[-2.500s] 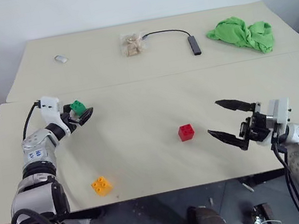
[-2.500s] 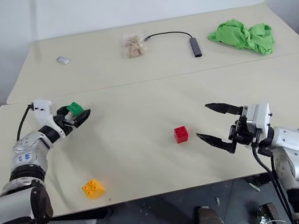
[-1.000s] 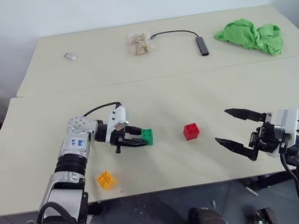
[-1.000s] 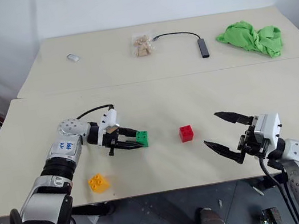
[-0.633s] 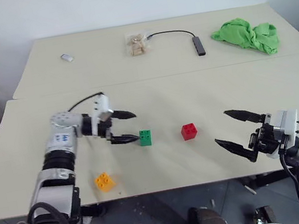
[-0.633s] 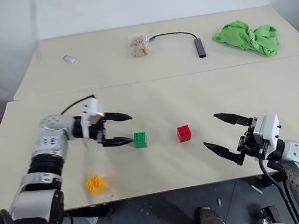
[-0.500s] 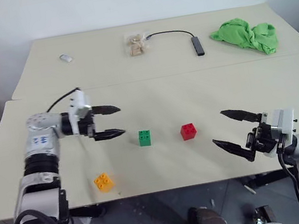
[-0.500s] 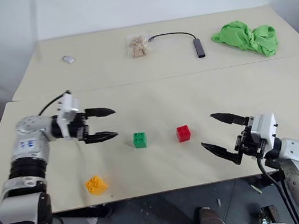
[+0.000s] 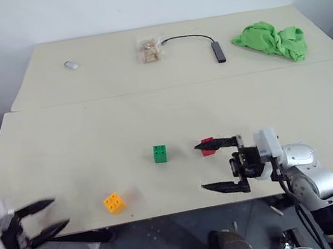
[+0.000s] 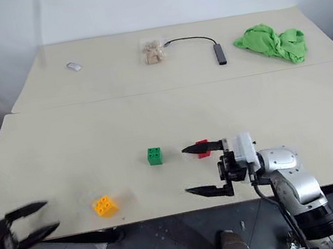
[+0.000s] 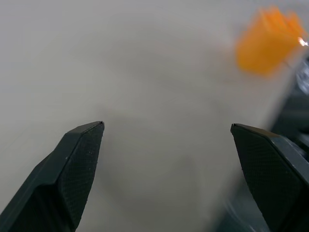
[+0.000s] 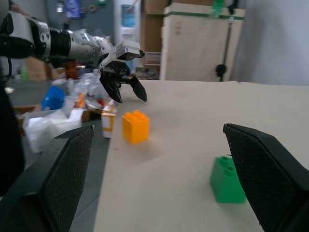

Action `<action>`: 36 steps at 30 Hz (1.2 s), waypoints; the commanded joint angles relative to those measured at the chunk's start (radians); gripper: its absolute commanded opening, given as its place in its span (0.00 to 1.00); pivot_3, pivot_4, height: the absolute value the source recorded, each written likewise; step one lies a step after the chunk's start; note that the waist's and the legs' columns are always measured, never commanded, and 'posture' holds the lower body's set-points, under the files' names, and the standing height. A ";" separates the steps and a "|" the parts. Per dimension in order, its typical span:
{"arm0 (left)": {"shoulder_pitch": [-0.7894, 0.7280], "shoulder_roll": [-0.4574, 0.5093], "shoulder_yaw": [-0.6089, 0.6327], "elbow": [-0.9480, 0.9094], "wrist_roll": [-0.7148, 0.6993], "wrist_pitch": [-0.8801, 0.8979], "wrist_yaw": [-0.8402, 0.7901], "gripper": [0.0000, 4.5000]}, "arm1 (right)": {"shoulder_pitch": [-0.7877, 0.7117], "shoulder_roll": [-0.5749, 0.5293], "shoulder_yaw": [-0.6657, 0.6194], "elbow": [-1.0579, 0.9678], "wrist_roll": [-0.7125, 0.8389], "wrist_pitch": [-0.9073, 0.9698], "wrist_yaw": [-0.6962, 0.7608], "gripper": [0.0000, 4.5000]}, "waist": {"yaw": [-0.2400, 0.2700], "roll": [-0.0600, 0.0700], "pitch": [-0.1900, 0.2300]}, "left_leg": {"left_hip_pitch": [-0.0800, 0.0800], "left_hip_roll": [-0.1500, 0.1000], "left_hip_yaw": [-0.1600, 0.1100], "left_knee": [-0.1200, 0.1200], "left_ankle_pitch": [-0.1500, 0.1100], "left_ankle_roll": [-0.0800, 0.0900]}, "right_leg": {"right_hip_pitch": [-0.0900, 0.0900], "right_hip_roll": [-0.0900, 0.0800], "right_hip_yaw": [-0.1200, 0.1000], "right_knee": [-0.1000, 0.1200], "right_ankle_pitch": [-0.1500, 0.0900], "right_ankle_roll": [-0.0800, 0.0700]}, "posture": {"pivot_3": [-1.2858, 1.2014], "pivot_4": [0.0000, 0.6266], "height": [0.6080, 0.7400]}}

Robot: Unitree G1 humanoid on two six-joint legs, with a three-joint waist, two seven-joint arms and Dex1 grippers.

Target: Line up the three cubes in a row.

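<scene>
Two beige tables (image 9: 316, 95) meet under a white wall; on the near one the green cube (image 9: 160, 153) and red cube (image 9: 208, 145) sit side by side mid-table, the yellow-orange cube (image 9: 113, 203) near the front edge; the right gripper (image 9: 214, 166), fingers wide apart, points left, its far fingertip at the red cube; the left gripper (image 9: 46, 218), spread and empty, hangs off the front-left corner; the right wrist view adds floor clutter beyond that edge.
</scene>
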 commanded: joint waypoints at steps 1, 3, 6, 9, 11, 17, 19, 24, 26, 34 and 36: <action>0.051 -0.044 0.053 -0.166 -0.068 -0.004 0.039 1.00 | -0.021 -0.006 0.015 -0.003 -0.024 -0.029 0.034 1.00 | 0.015 0.000 0.000 | 0.000 0.000 0.000 0.000 0.000 0.000 | 0.000 0.000 0.000 0.000 0.000 -0.001 | 0.52 0.24 1.00; 0.045 -0.063 0.020 -0.232 -0.074 -0.004 0.057 1.00 | -0.022 -0.014 0.007 0.008 -0.023 -0.024 0.043 1.00 | 0.020 0.000 0.000 | 0.000 0.000 0.000 0.001 0.000 0.000 | 0.001 0.000 0.000 0.000 -0.001 -0.001 | 0.52 0.24 1.00; -0.036 -0.093 -0.105 -0.341 -0.074 0.031 0.109 1.00 | -0.013 -0.053 -0.021 0.040 -0.027 -0.024 0.068 1.00 | 0.028 0.000 0.000 | 0.000 0.000 0.000 0.001 0.000 0.000 | 0.001 0.000 0.000 0.000 -0.001 -0.001 | 0.52 0.24 1.00; -0.043 -0.100 -0.201 -0.410 -0.062 0.060 0.112 1.00 | -0.012 -0.068 -0.043 0.062 -0.030 -0.031 0.063 1.00 | 0.021 -0.001 -0.001 | 0.001 0.000 0.001 0.001 0.000 0.000 | 0.001 0.000 0.000 0.000 0.000 -0.001 | 0.52 0.24 1.00; -0.033 -0.110 -0.237 -0.421 -0.057 0.057 0.114 1.00 | -0.008 -0.072 -0.057 0.066 -0.033 -0.037 0.053 1.00 | 0.006 -0.001 -0.001 | 0.001 0.000 0.002 0.000 0.000 -0.001 | -0.001 0.001 0.000 0.001 -0.001 -0.001 | 0.52 0.24 1.00; -0.037 -0.148 -0.272 -0.395 -0.041 0.041 0.189 0.96 | 0.024 -0.073 -0.087 0.039 -0.035 -0.033 0.016 1.00 | -0.011 -0.001 -0.001 | 0.001 0.001 0.004 -0.001 0.000 -0.001 | -0.003 0.001 0.001 0.003 -0.001 -0.003 | 0.52 0.24 1.00; -0.059 -0.165 -0.270 -0.380 -0.047 0.045 0.224 0.86 | 0.044 -0.072 -0.094 0.021 -0.038 -0.033 0.000 1.00 | -0.008 -0.001 -0.001 | 0.001 0.000 0.004 -0.001 0.000 -0.001 | -0.003 0.001 0.002 0.003 -0.001 -0.003 | 0.52 0.24 1.00; -0.126 -0.151 -0.307 -0.351 -0.041 0.037 0.207 0.52 | 0.083 -0.082 -0.109 -0.003 -0.041 -0.031 -0.028 1.00 | 0.002 0.000 -0.001 | 0.001 0.000 0.004 0.000 0.000 -0.001 | -0.003 0.001 0.003 0.003 -0.001 -0.003 | 0.52 0.24 1.00; -0.180 -0.137 -0.329 -0.317 -0.034 0.028 0.184 0.37 | 0.095 -0.092 -0.119 -0.006 -0.041 -0.029 -0.032 1.00 | 0.008 0.000 -0.001 | 0.001 0.000 0.005 0.000 0.000 -0.001 | -0.003 0.001 0.003 0.003 -0.001 -0.003 | 0.52 0.24 1.00; -0.675 -0.094 -0.550 0.155 0.132 -0.192 -0.048 0.33 | 0.137 -0.131 -0.164 -0.020 -0.031 -0.013 -0.052 1.00 | 0.019 0.000 -0.001 | 0.001 0.000 0.006 0.000 0.000 -0.001 | -0.003 0.001 0.003 0.003 -0.001 -0.003 | 0.52 0.24 1.00; -0.815 -0.108 -0.609 0.344 0.194 -0.280 -0.111 0.33 | 0.145 -0.134 -0.171 -0.029 -0.031 -0.012 -0.059 1.00 | 0.016 -0.001 -0.001 | 0.001 0.000 0.007 0.000 0.000 -0.001 | -0.003 0.001 0.002 0.002 -0.001 -0.003 | 0.52 0.24 1.00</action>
